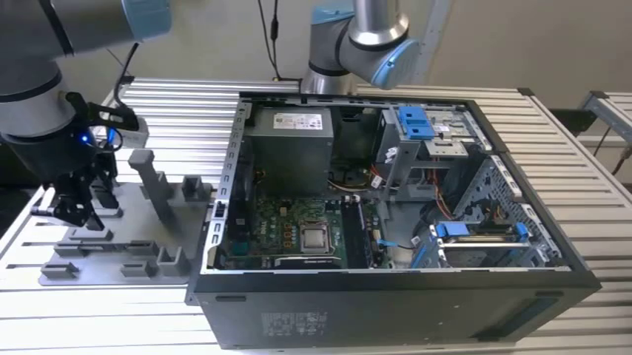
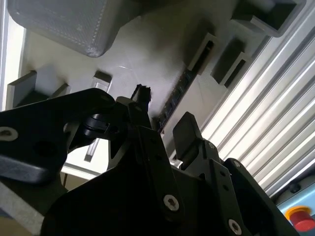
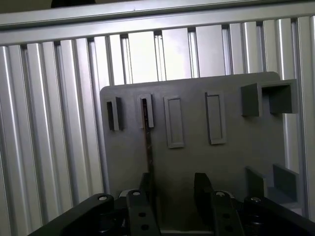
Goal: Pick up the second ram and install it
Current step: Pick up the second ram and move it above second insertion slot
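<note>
The second ram (image 3: 147, 137) stands on edge as a thin dark strip in a slotted holder of the grey fixture plate (image 3: 197, 162). In the second wrist view the second ram (image 2: 178, 93) runs as a dark strip of chips across the plate. My gripper (image 3: 174, 189) is open and low over the plate, with the stick's near end just inside one finger (image 3: 146, 187) and the other finger (image 3: 202, 184) well apart from it. In the exterior view my gripper (image 1: 79, 211) hangs over the plate (image 1: 129, 255) at that view's left.
An open computer case (image 1: 395, 185) lies to the exterior view's right of the plate, with the motherboard and its long black memory slots (image 1: 354, 229) inside. Upright grey fixture posts (image 1: 148, 181) stand on the plate. A second robot arm (image 1: 356, 37) rises behind the case.
</note>
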Tool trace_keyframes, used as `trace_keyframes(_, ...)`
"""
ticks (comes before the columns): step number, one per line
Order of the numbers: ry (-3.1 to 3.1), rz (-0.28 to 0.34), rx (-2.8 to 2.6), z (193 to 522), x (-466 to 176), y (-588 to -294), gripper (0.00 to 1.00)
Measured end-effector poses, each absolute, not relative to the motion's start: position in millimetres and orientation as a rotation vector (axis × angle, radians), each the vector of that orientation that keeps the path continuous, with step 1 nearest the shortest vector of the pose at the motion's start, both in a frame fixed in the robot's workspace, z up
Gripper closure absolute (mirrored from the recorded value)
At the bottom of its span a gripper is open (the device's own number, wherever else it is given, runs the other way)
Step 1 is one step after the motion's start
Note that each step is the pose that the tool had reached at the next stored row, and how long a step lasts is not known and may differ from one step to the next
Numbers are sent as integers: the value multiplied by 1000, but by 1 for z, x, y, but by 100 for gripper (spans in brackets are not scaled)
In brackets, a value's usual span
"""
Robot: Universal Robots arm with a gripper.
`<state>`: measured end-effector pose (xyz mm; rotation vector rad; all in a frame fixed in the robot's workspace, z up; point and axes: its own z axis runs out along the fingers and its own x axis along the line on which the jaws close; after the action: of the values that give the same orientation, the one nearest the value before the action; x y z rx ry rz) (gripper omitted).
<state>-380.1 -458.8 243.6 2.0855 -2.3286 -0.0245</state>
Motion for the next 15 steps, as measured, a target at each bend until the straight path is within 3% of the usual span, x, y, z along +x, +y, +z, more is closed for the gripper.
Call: trace_keyframes(15, -2329, -25, 2085, 234, -380, -463, 52)
